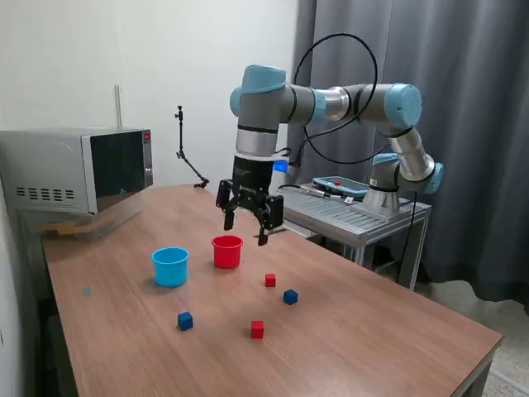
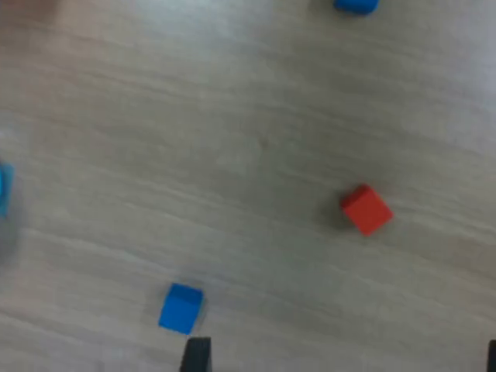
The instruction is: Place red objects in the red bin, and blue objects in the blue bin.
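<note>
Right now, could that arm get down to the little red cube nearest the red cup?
Probably yes. The end effector hangs open above the table near the red cup, and the red cube sits alone on bare wood, apart from the blue cube.

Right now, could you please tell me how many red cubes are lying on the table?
2, none visibly hidden: one red cube just beyond the blue cube, the other nearest the camera.

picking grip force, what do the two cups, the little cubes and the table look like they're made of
Red cup and blue cup: likely plastic, smooth single-colour walls with a thin rim. Red cube and blue cube: solid colour, sharp edges, matte; plastic or painted wood, can't tell. Table: wood-grain top, possibly laminate.
</note>
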`<state>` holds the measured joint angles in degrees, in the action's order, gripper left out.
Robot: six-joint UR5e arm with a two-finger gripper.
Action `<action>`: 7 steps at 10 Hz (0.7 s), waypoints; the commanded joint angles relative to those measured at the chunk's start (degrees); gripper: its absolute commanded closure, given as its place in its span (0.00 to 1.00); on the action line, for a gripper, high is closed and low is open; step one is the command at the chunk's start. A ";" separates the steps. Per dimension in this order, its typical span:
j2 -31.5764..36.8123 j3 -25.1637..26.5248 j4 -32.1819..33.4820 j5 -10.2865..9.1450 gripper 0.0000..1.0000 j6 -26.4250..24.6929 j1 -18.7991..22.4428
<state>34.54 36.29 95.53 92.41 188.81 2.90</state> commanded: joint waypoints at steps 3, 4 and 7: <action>-5.35 -2.80 1.76 -0.74 0.00 -0.55 -1.13; -6.23 -2.89 2.37 -0.74 0.00 -0.63 -1.93; -9.47 -6.03 3.79 -0.83 0.00 -1.25 -3.86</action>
<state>26.89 32.17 98.83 91.62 188.00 0.05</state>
